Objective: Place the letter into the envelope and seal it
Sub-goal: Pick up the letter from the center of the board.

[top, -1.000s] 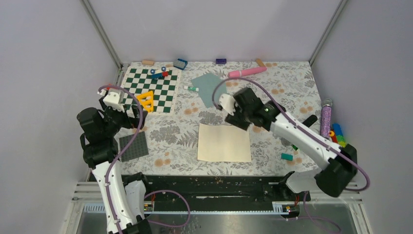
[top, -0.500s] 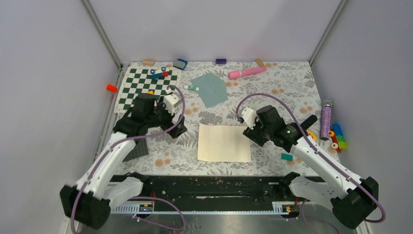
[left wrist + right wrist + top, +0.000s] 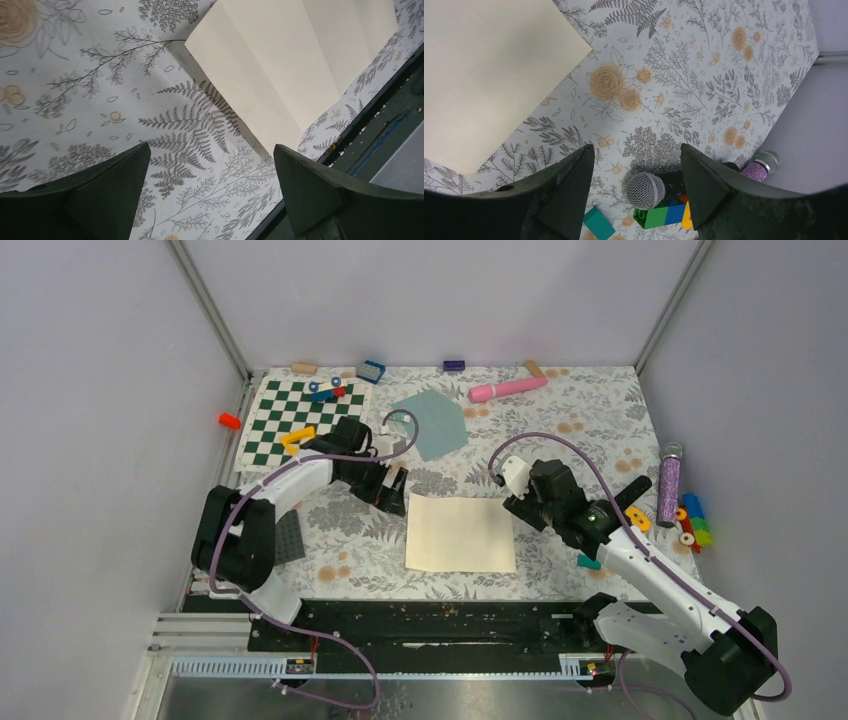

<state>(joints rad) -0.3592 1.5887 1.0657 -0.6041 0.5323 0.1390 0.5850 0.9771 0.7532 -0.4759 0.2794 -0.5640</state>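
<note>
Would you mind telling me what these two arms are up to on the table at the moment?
The two arms flank the letter, which lies flat in the middle of the table. The left gripper, jaws open, is by the sheet's far left corner. The right gripper, also open, is by its far right corner. Neither holds anything. The envelope lies apart, farther back, so the letter is not yet inside it.
</note>
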